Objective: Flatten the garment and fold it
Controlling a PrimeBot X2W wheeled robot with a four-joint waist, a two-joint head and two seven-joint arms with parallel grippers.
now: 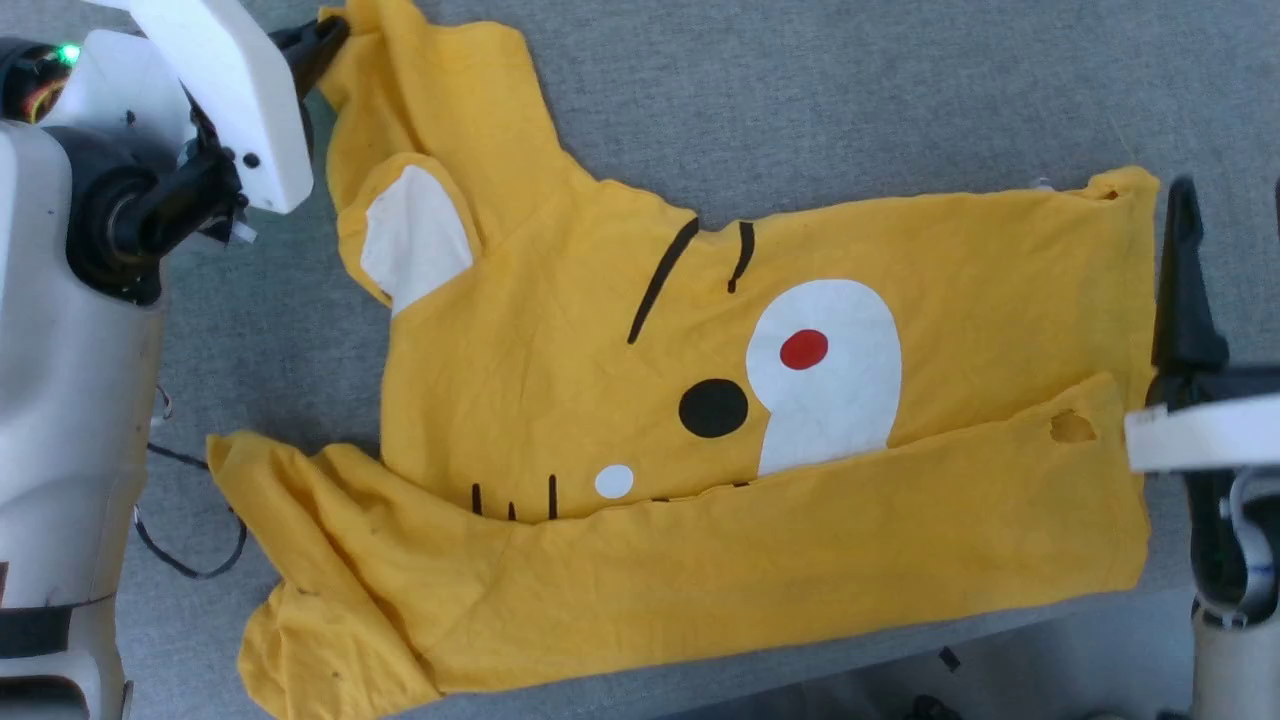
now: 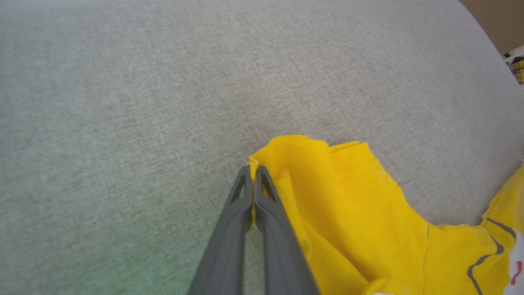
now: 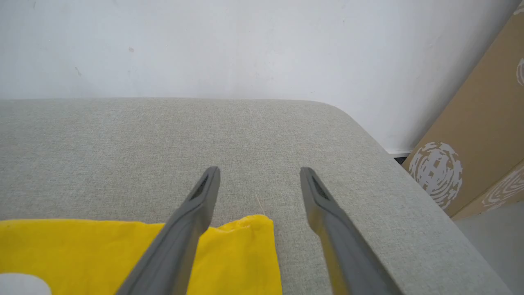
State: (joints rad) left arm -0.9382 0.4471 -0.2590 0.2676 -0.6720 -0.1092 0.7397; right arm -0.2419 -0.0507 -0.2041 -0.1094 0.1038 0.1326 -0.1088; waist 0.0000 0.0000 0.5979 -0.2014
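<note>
The garment (image 1: 560, 330) is bright yellow. Its print has a white muzzle patch (image 1: 825, 370) with a red dot (image 1: 803, 349), a round black spot (image 1: 713, 408), a small white dot (image 1: 614, 481), thin black stripes (image 1: 660, 280) and, toward the upper left, a white ear patch (image 1: 415, 235). The surface (image 1: 800, 100) is a pale grey weave. The left gripper (image 2: 254, 170) and right gripper (image 3: 260, 174) are dark grey. At the right edge, the cardboard box (image 3: 470, 164) is brown with white swirls.

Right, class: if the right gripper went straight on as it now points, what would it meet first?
Probably the grey upholstered surface well past the corner of the yellow T-shirt; the open right gripper points almost level over it. Depth is unclear; it might skim toward the white wall.
</note>
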